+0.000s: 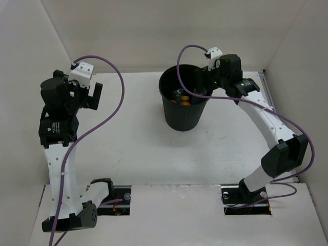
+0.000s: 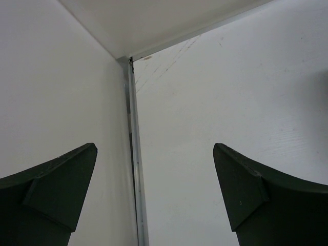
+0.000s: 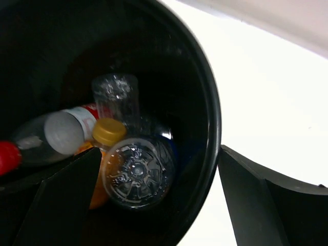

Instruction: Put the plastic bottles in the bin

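Four bottles [image 3: 138, 171] seem to lie inside the bin [image 1: 182, 117] at the bench's [image 1: 154, 148] 12 o'clock. None shows outside it, so the task looks done. Right hand [image 3: 159, 151], over the rim's 2 o'clock, is spread and empty. Left hand [image 2: 155, 147], at 10 o'clock, likewise.

White box, lit bright and even

We are over a matte white tabletop [image 1: 154, 154], closed in by a plain white back wall [image 1: 169, 31], a left wall [image 1: 25, 46] and a right wall [image 1: 305, 46]. Along the near edge sits a raised white ledge [image 1: 174, 215] with a dark rectangular cut-out [image 1: 125, 192] at each end. In the left wrist view a thin metal strip [image 2: 134, 169] runs along the seam where two white panels meet, faint scuff marks [image 2: 169, 56] just beside it. Shadows are soft and pale.
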You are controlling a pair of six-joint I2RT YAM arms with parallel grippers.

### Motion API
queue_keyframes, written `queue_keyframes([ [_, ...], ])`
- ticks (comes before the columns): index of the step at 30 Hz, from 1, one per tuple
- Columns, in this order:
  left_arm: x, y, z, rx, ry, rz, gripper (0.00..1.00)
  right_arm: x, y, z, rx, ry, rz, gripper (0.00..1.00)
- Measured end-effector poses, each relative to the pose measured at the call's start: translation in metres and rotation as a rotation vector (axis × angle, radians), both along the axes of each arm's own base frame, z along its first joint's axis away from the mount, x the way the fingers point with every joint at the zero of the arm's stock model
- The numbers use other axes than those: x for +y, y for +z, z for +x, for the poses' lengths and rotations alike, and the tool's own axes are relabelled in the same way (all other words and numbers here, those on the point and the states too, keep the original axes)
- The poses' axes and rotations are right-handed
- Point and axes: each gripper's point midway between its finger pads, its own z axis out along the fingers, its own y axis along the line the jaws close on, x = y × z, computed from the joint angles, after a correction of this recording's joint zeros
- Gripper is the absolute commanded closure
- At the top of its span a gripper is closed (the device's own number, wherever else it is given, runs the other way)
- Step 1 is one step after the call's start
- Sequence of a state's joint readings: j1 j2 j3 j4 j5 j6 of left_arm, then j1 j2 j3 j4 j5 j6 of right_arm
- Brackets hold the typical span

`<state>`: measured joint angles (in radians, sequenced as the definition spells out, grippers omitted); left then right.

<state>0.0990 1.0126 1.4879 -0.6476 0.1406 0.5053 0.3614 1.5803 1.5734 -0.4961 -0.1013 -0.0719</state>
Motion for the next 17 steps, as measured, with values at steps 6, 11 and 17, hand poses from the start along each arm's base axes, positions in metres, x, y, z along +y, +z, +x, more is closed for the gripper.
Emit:
queue_keyframes([
  [6, 0.003, -0.001, -0.002, 0.0, 0.009, 0.0, 0.0, 0.006, 0.029, -0.004, -0.047, 0.032, 0.043, 0.0],
  [11, 0.003, -0.006, 0.003, 0.017, 0.009, -0.002, 0.0, 0.007, 0.048, -0.016, -0.075, 0.051, 0.078, 0.0],
  [17, 0.004, -0.01, 0.008, 0.031, 0.009, -0.003, 0.0, 0.012, 0.062, -0.026, -0.085, 0.09, 0.109, 0.0],
])
